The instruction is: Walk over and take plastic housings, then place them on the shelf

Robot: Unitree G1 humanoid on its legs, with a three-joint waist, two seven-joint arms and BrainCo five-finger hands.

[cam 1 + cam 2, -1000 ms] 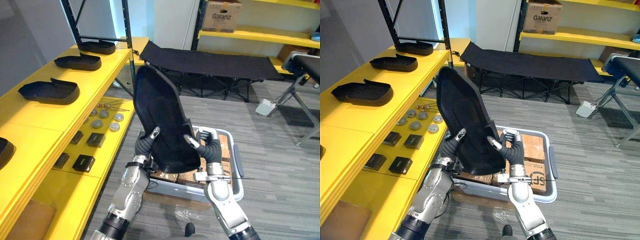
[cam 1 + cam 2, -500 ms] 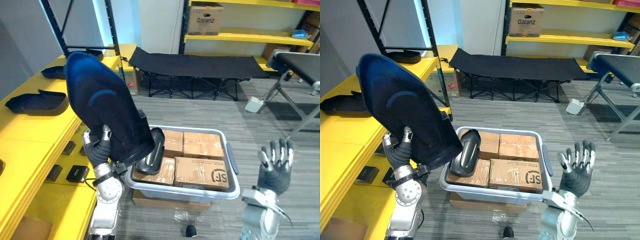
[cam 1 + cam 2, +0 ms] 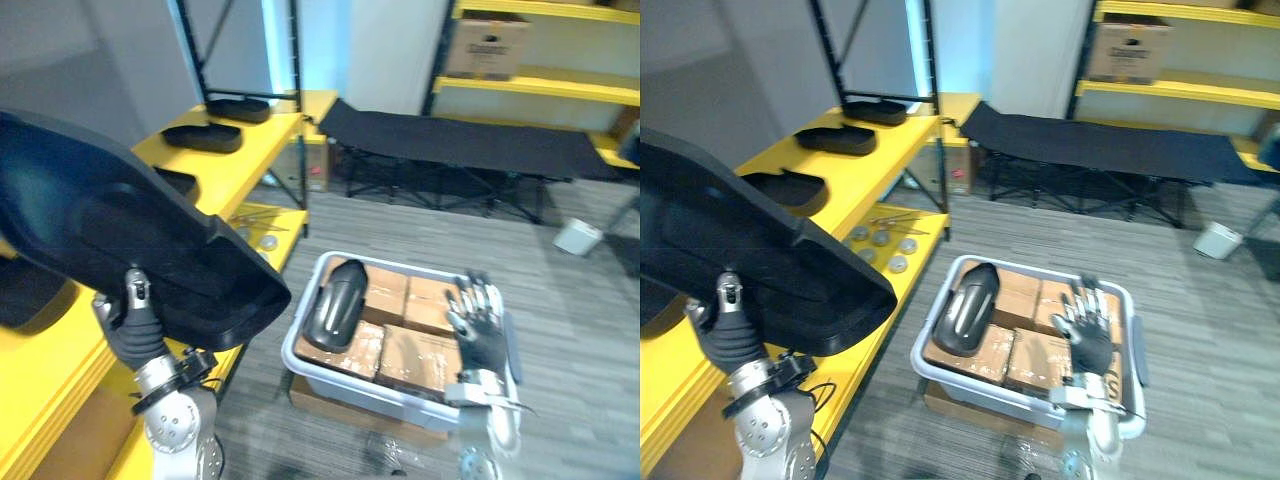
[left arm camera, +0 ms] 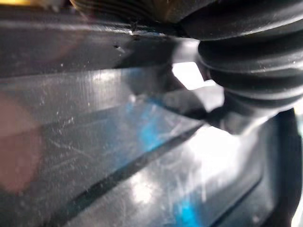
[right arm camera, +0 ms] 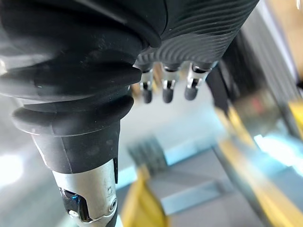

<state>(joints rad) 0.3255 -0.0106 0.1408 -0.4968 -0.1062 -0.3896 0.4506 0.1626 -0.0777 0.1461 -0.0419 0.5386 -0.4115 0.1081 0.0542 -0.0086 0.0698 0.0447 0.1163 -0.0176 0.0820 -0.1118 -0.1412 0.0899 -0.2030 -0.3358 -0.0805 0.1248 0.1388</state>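
A large black plastic housing (image 3: 120, 240) hangs tilted over the front of the yellow shelf (image 3: 262, 150) on my left. My left hand (image 3: 135, 325) grips its lower edge, thumb in front and fingers behind; its scratched inner face (image 4: 118, 156) shows up close in the left wrist view. My right hand (image 3: 1085, 325) is raised over the grey bin (image 3: 400, 398), fingers (image 5: 163, 90) straight and holding nothing. A smaller black housing (image 3: 335, 300) leans in the bin on cardboard boxes. Further black housings (image 3: 205, 135) lie along the shelf top.
Small round parts (image 3: 265, 240) lie on the shelf's lower level. A black folding cot (image 3: 450, 145) stands behind the bin. Yellow racking at the back holds a cardboard box (image 3: 487, 45). Grey floor lies open to the right of the bin.
The view has turned left. My right hand let go of the large housing and opened; my left hand alone has swung it left and flatter over the shelf.
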